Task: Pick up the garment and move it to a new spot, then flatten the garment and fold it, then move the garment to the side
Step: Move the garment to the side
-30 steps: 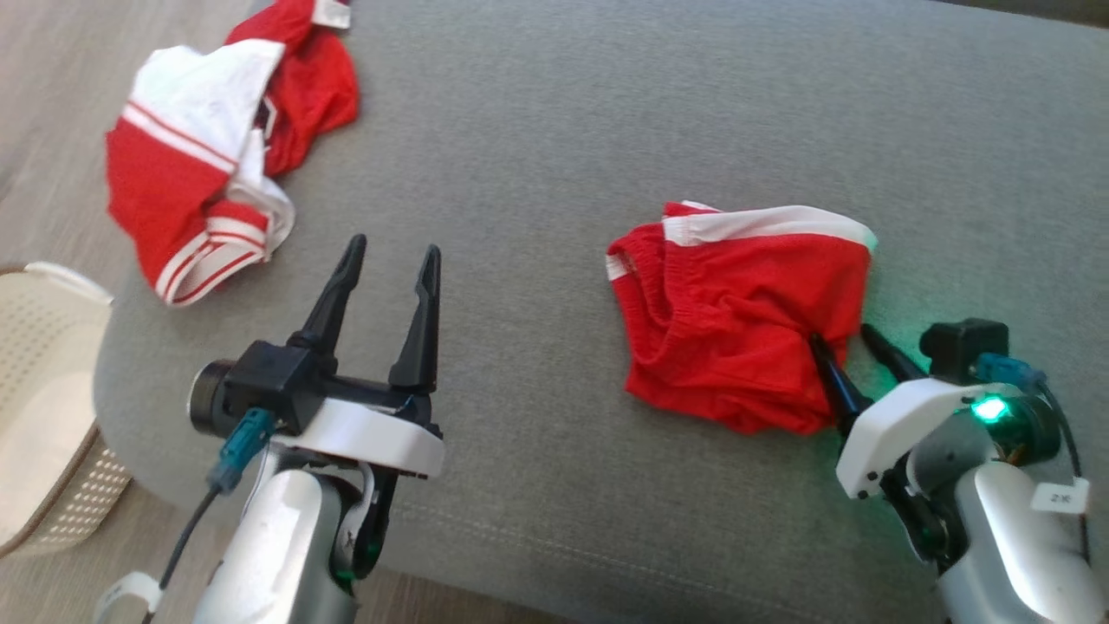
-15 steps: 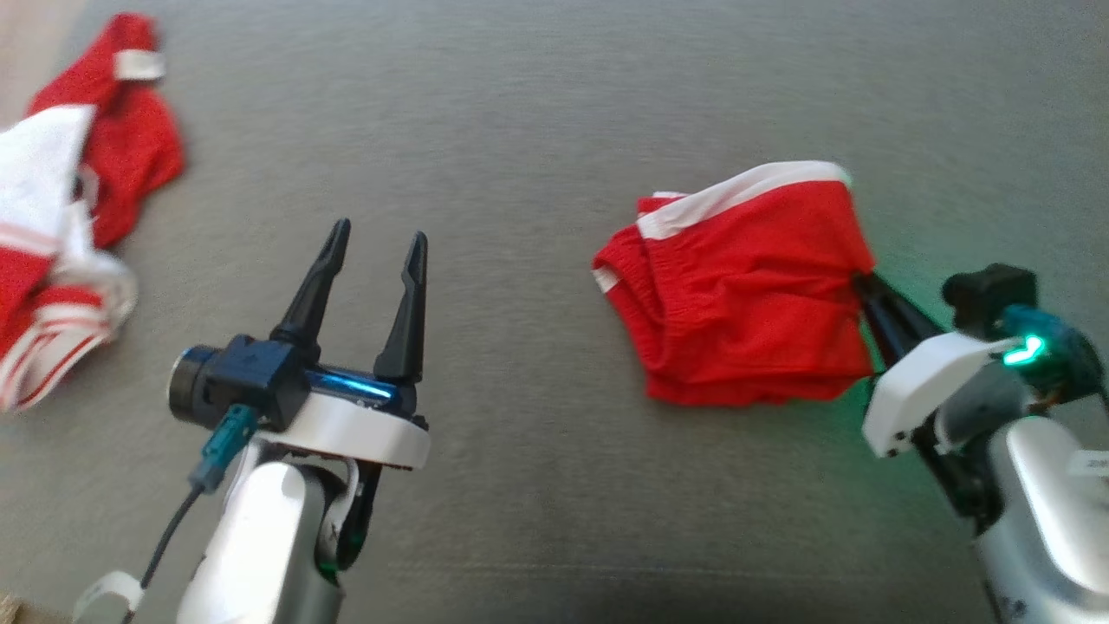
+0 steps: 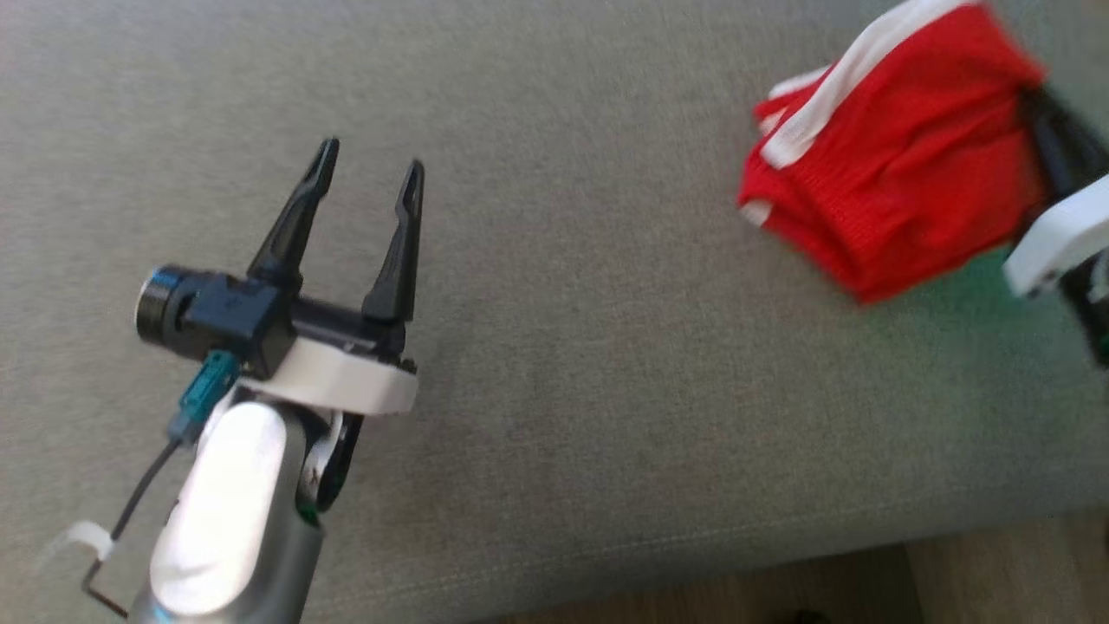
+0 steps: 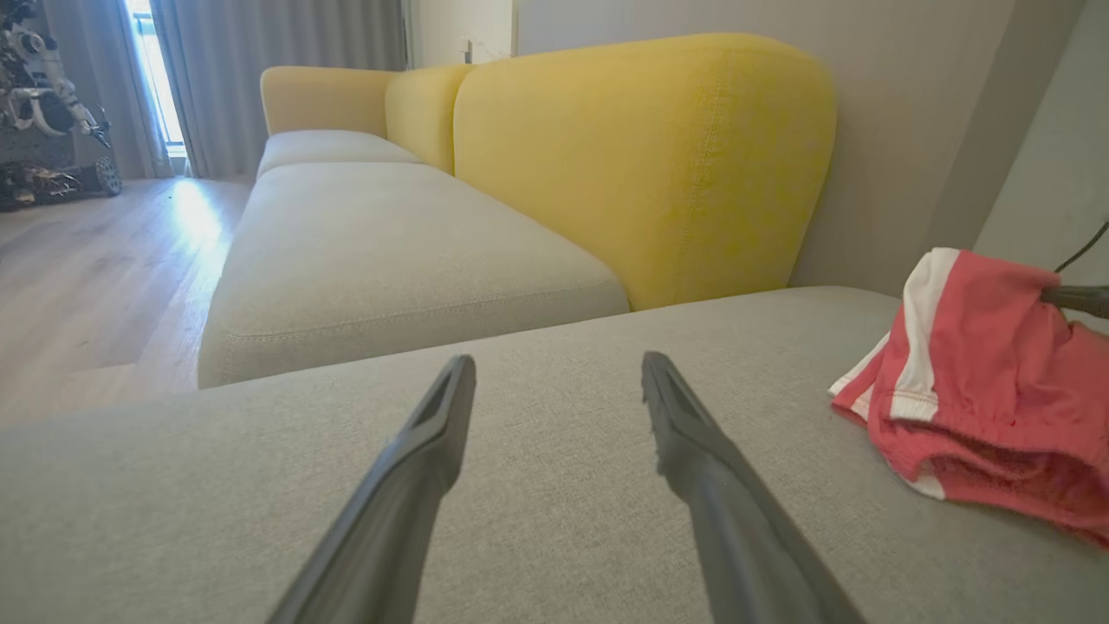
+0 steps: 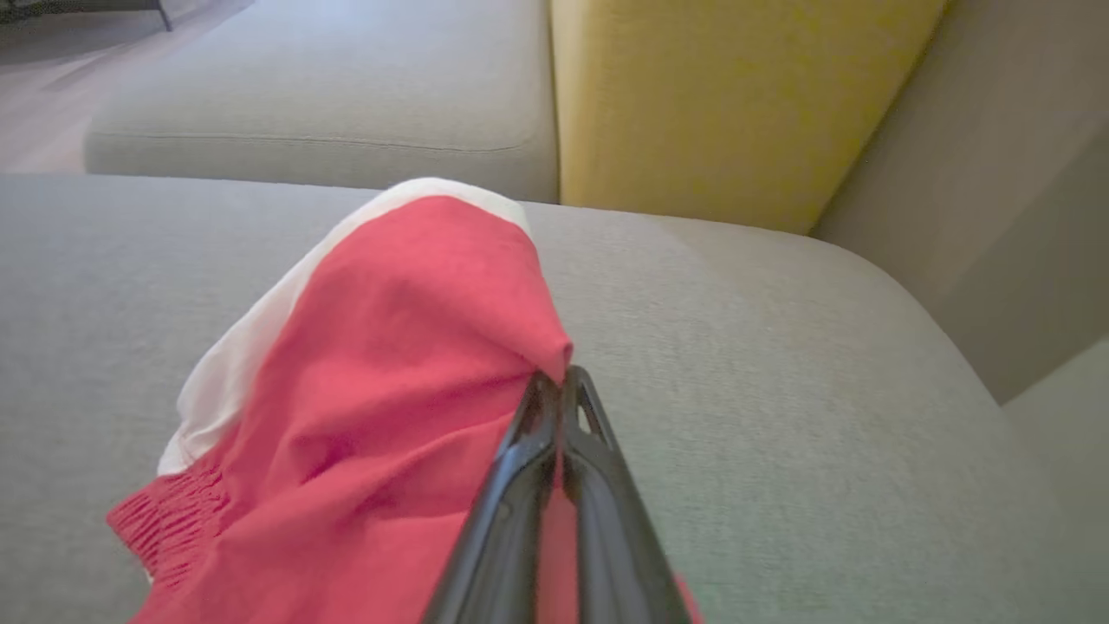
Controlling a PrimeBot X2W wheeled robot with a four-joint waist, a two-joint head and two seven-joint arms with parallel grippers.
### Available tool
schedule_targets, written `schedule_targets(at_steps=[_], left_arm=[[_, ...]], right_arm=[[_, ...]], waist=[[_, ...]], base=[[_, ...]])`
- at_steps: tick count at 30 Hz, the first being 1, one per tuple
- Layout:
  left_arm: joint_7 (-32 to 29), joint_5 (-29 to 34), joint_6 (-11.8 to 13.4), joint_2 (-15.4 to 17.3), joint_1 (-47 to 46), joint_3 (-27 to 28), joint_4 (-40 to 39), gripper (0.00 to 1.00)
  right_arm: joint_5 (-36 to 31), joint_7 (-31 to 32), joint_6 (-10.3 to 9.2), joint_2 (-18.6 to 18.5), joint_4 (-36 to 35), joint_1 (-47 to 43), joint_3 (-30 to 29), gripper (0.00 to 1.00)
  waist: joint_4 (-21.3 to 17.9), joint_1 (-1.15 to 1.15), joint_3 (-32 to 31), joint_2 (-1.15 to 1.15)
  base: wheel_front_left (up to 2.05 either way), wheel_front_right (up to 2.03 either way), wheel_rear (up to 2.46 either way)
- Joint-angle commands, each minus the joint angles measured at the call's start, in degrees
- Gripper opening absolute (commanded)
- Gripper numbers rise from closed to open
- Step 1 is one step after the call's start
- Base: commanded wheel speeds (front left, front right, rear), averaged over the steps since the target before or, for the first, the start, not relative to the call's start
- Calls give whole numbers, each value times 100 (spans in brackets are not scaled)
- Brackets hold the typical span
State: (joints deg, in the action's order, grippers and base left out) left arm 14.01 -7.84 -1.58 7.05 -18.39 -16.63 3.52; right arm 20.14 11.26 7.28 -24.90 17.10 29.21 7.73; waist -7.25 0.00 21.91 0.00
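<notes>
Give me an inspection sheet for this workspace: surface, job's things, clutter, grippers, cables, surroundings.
Surface: grey fabric cushion, flat.
Job's things: red garment with white trim, bunched, pinched at one edge, lower folds on the cushion.
Clutter: nothing seen.
Grippers: left gripper open, holding nothing, over the cushion; right gripper shut on the garment.
Cables: dark cable with teal plug at the left wrist.
Surroundings: yellow backrest, second grey seat, wooden floor, curtains.
</notes>
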Motion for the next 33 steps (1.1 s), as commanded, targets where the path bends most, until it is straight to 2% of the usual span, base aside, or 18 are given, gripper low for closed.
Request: schedule_targets(at_steps=[1, 6, 15, 24, 27, 29, 33], left_arm=[[-26, 72, -19, 118, -247, 123, -256, 100], [-75, 112, -50, 205, -413, 99, -341, 100], [-138, 122, -38, 347, -482, 112, -432, 100], [-190, 123, -53, 429, -590, 67, -495, 100], [-201, 114, -50, 447, -593, 53, -500, 100], [-203, 106, -39, 460, -580, 52, -497, 100], [-202, 83, -17, 466, -532, 33, -469, 100]], right_arm=[[102, -113, 21, -248, -59, 172, -57, 0], [379, -373, 21, -463, 323, 505, -327, 0], [686, -687, 21, -696, 606, 701, -599, 0], [1030, -878, 21, -783, 522, 749, -378, 0], [1078, -939, 21, -772, 502, 738, -339, 44], [1106, -943, 21, -747, 480, 707, -334, 100], [1062, -931, 21, -693, 429, 572, -457, 100]], waist=[[-175, 0, 306, 0], [-249, 0, 562, 0], [-426, 0, 810, 0], [-509, 0, 980, 0], [-516, 0, 996, 0], [-532, 0, 983, 0], [-559, 0, 897, 0]], base=[[0, 0, 0], [0, 0, 0], [0, 0, 0], [0, 0, 0], [0, 0, 0], [0, 0, 0], [0, 0, 0]])
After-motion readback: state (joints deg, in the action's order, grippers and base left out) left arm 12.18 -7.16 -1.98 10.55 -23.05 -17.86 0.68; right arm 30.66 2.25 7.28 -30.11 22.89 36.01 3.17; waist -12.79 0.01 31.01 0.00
